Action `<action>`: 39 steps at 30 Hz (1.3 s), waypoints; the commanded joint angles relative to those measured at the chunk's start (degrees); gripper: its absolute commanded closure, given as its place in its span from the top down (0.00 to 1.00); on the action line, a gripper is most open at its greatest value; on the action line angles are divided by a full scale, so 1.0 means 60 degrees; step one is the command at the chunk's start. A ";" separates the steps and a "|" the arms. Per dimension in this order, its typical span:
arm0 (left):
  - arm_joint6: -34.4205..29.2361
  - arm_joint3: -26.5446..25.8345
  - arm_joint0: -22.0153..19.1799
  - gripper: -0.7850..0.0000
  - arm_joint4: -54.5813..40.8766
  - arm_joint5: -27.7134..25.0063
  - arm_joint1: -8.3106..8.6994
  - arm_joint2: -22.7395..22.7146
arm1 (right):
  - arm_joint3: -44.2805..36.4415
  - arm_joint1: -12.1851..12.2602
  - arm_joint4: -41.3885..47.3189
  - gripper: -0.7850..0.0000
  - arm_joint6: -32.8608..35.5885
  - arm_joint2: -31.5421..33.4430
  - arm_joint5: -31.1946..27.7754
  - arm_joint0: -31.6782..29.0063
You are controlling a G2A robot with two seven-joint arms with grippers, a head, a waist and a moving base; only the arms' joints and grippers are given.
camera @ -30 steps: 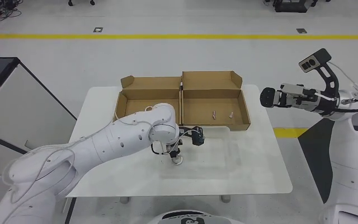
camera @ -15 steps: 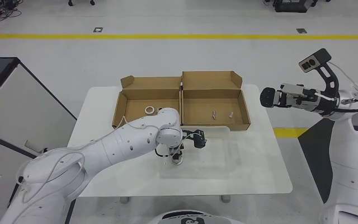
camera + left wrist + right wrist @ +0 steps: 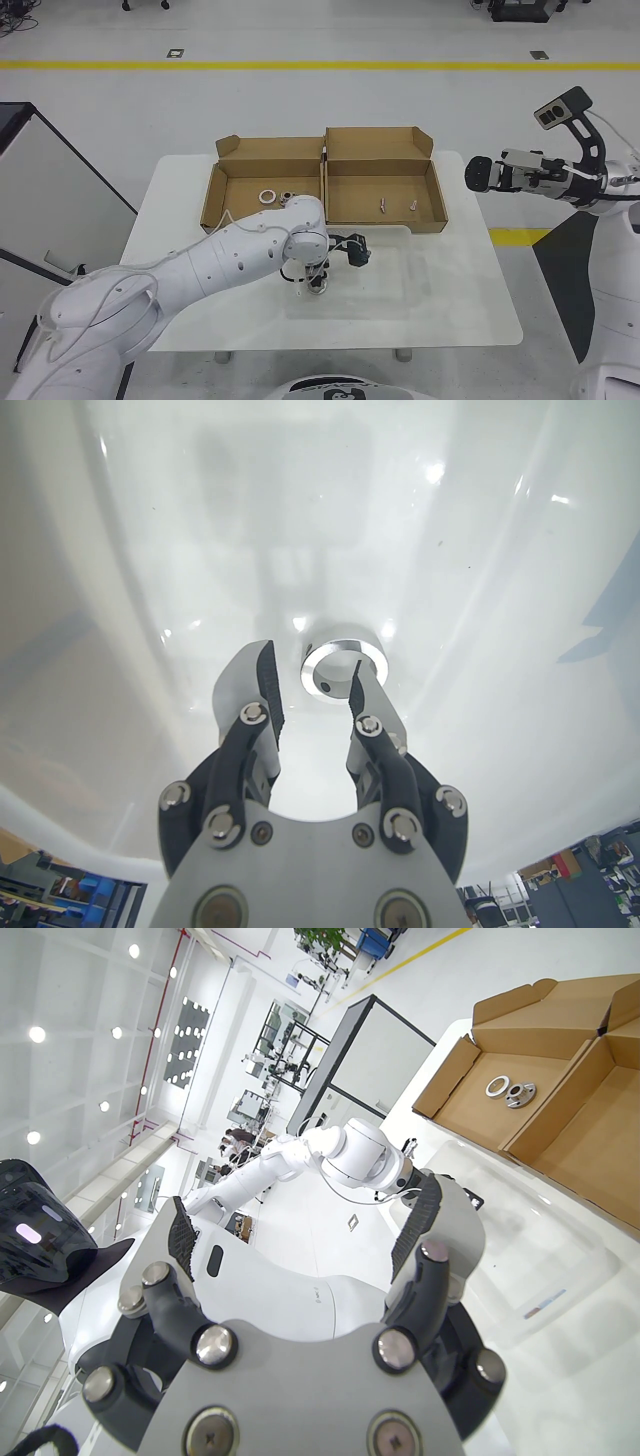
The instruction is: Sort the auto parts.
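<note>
Left tool (image 3: 312, 660), spread, sits low at a metal ring (image 3: 345, 645) in the clear tray (image 3: 400, 280) on the surface (image 3: 470, 310), one fingertip overlapping its rim. Right tool (image 3: 304, 1198), also spread, hangs well off right. Farther back, the left cardboard box (image 3: 240, 195) holds a flat ring (image 3: 267, 196) and flanged part (image 3: 286, 198)

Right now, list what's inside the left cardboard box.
A flat metal ring and a flanged hub lie side by side on the left box floor. From above, the left arm covers its near corner beside the other box.
</note>
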 commanded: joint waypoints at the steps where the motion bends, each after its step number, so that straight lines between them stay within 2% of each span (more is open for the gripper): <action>1: -0.0007 0.0009 0.0021 0.42 0.0031 0.0007 -0.0008 0.0000 | 0.0000 0.0000 0.0001 1.00 0.0000 0.0000 0.0000 0.0000; 8: 0.0036 0.0114 0.0103 0.41 0.0144 -0.0036 -0.0055 0.0000 | 0.0000 0.0000 0.0001 1.00 0.0000 0.0000 0.0000 0.0000; 12: 0.0067 0.0221 0.0142 0.36 0.0204 -0.0067 -0.0100 0.0000 | 0.0000 0.0000 0.0001 1.00 0.0000 0.0000 0.0000 0.0000; 15: 0.0107 0.0316 0.0174 0.25 0.0236 -0.0107 -0.0138 0.0000 | 0.0000 0.0000 0.0001 1.00 0.0000 0.0000 0.0000 0.0000; 17: 0.0104 0.0381 0.0207 0.24 0.0304 -0.0104 -0.0176 0.0000 | 0.0000 0.0000 0.0001 1.00 0.0000 0.0000 0.0000 0.0000; 19: 0.0100 0.0433 0.0222 0.11 0.0330 -0.0100 -0.0219 0.0000 | 0.0000 0.0000 0.0001 1.00 0.0000 0.0000 0.0000 0.0000; 20: 0.0110 0.0454 0.0226 0.02 0.0328 -0.0110 -0.0240 0.0000 | 0.0000 0.0000 0.0001 1.00 0.0000 0.0000 0.0000 0.0000; 21: 0.0116 0.0473 0.0223 0.00 0.0316 -0.0117 -0.0261 0.0000 | 0.0000 0.0000 0.0001 1.00 0.0000 0.0000 0.0000 0.0000; 28: 0.0154 0.0198 -0.0157 0.00 -0.0245 -0.0153 -0.0256 0.0000 | 0.0000 0.0000 0.0001 1.00 0.0000 0.0000 0.0000 0.0000; 39: -0.0630 -0.1584 -0.1145 0.00 -0.1314 0.0632 0.0182 0.0000 | 0.0000 0.0000 0.0001 1.00 0.0000 0.0000 0.0000 0.0000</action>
